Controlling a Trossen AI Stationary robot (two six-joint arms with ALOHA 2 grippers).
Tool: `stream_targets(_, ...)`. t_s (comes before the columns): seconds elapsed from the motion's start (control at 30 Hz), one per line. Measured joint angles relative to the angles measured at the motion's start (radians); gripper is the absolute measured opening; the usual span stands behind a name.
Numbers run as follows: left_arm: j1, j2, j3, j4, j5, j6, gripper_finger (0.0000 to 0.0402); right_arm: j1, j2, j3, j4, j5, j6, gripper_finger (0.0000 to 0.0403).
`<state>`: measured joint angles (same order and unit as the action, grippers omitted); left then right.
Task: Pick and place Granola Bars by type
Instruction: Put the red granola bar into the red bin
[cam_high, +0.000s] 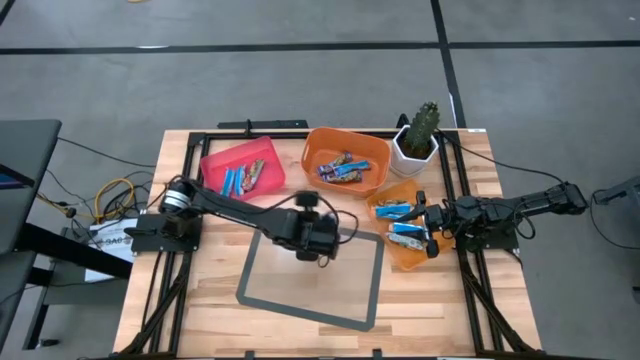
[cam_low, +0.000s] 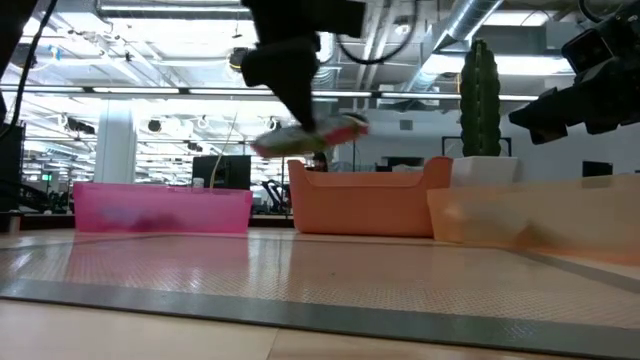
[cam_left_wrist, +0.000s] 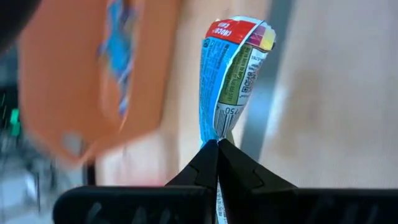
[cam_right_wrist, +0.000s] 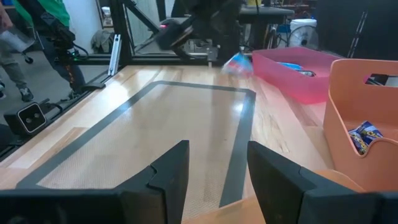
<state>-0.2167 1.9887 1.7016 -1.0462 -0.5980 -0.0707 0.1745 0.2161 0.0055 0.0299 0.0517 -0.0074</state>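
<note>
Above the grey-bordered mat at the middle of the wooden table: left gripper, fingers pinched tight on one end of a granola bar, wrapper blue with a red end and a green panel; in the low view the bar hangs in the air, well clear of the table top. At the far side of the table, two bins in a row with a potted cactus at the right end. Pink bin, far left: a few bars, blue and brown. Orange bin, far centre: several bars, mixed blue and brown. Paler orange bin, right edge of the mat: several blue bars. Right gripper: over this last bin, fingers standing apart, nothing between them, pointing across the mat toward the left arm.
</note>
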Motion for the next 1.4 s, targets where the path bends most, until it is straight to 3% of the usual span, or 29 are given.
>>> stream_targets(0.3,0.005,-0.119,-0.062,-0.307,-0.196,-0.536,0.0,0.0,0.0,0.0,0.0,0.0,0.0,0.0154)
stream_targets(0.63,0.108,-0.404,-0.436,-0.293,-0.226,-0.888,0.0,0.0,0.0,0.0,0.0,0.0,0.0,0.0154)
stream_targets(0.93,0.297,-0.607,-0.715,-0.138,-0.256,-0.937,0.0,0.0,0.0,0.0,0.0,0.0,0.0,0.0154)
stream_targets(1.17,0.447,-0.631,-0.848,-0.004,-0.235,-0.882,0.0,0.0,0.0,0.0,0.0,0.0,0.0,0.0154)
stream_targets(1.4,0.494,-0.631,-0.939,0.161,-0.15,-0.827,0.0,0.0,0.0,0.0,0.0,0.0,0.0,0.0154)
